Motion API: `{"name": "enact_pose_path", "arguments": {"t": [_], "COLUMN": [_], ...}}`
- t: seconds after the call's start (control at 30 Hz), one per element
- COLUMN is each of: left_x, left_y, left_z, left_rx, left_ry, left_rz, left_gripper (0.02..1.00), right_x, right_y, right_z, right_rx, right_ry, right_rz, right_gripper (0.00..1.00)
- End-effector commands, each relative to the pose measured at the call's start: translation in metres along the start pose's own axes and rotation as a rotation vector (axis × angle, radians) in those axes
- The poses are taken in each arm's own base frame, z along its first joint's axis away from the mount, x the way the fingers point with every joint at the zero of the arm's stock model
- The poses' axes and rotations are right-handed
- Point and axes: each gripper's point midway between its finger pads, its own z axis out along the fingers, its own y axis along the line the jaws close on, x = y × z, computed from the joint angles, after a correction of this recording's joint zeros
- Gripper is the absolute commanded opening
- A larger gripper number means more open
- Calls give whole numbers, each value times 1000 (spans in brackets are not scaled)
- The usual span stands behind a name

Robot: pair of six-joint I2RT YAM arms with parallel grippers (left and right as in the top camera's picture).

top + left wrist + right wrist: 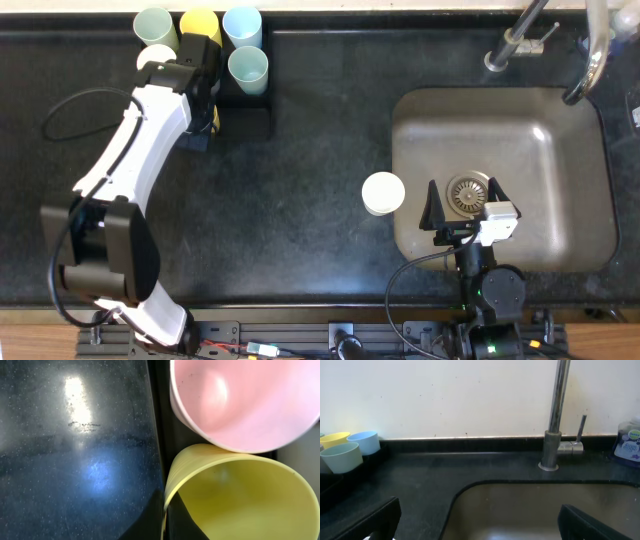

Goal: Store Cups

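A black rack [250, 122] sits at 11 o'clock on the dark bench [300, 200]. A pale green cup [155, 22], a yellow cup [200, 20], a blue cup [242, 25] and a teal cup [248, 68] stand mouth-up at it. The left arm reaches to the rack, with the left hand [203, 90] just beside those cups. I cannot tell whether that hand is open or closed. Close to its wrist camera, a pink cup [240, 405] and a near yellow cup [240, 505] meet rim against rim. The near yellow cup is not the one beside the blue cup.

A white cup [383, 193] stands alone near the middle of the bench, just beside the rim of the sink [560, 120], which fills 3 o'clock. The right hand [463, 205] hangs over the sink by the drain [467, 190], spread wide and holding nothing. The tap [520, 40] stands at 1 o'clock.
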Motion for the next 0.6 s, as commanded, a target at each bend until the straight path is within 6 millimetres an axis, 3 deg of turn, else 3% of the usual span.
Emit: {"name": "enact_pose_path", "arguments": {"t": [0.03,0.43,0.53,0.6], "left_x": [-4,7,9,9], "left_y": [1,-2,-4,-5], "left_z": [8,22,24,24], "left_rx": [-12,-28,-23,-19], "left_ry": [-22,17,24,27], "left_rz": [-28,-22,-23,-24], "left_gripper": [36,77,117,209], "right_x": [3,3,3,3], "right_y": [-1,-1,-1,-1], "right_z": [0,0,0,0], "right_rx": [1,1,1,1], "right_ry": [0,0,0,0], "right_rz": [-3,-3,-3,-3], "right_gripper": [996,998,998,996]}}
